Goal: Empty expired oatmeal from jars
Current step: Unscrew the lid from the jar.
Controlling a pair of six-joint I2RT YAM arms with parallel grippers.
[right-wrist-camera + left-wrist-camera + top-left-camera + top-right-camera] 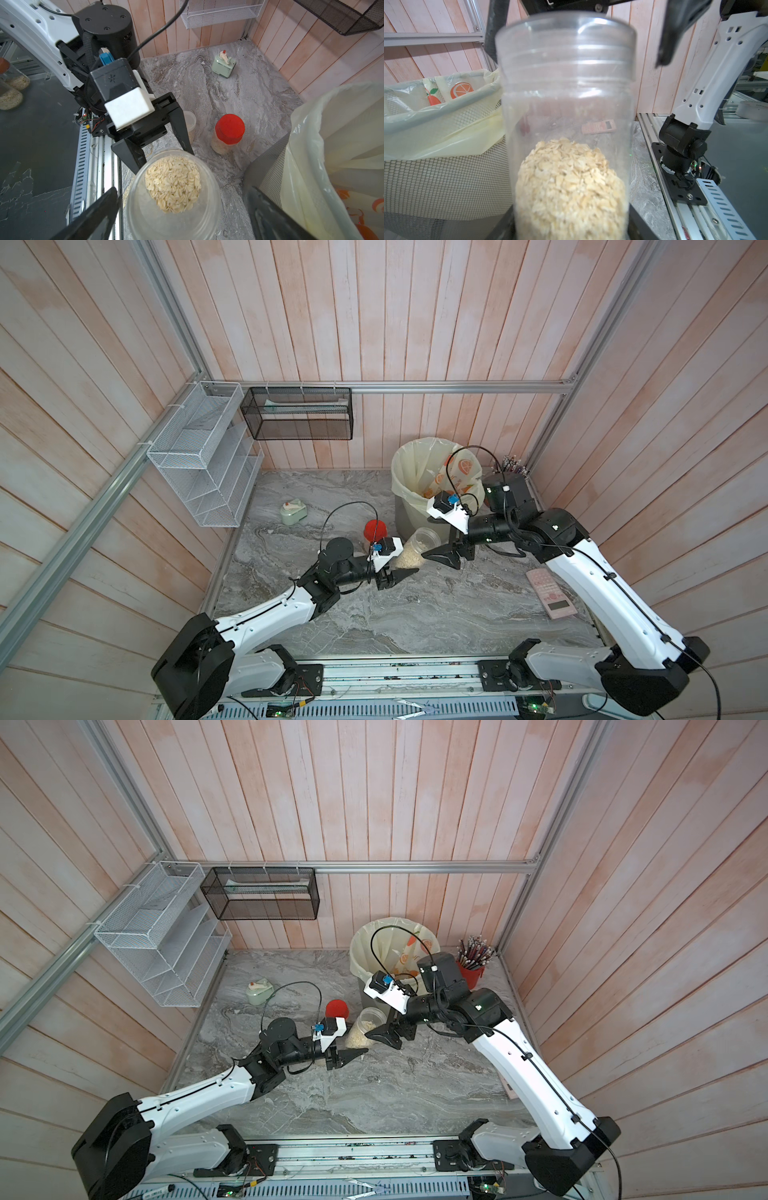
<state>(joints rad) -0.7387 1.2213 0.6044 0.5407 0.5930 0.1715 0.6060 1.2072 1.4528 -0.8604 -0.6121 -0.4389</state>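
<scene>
My left gripper is shut on the lower body of a clear jar. Pale oatmeal fills the jar about halfway, and a clear lid sits on top. My right gripper is open, with one finger on each side of the jar's top and apart from it. A red-lidded jar with oatmeal stands behind. Another clear jar shows partly behind a left finger.
The grey mesh bin with a yellowish bag stands just behind the held jar, an orange-printed wrapper inside it. A red pencil cup stands at the back right, a pink calculator at the right, and a green sharpener at the back left.
</scene>
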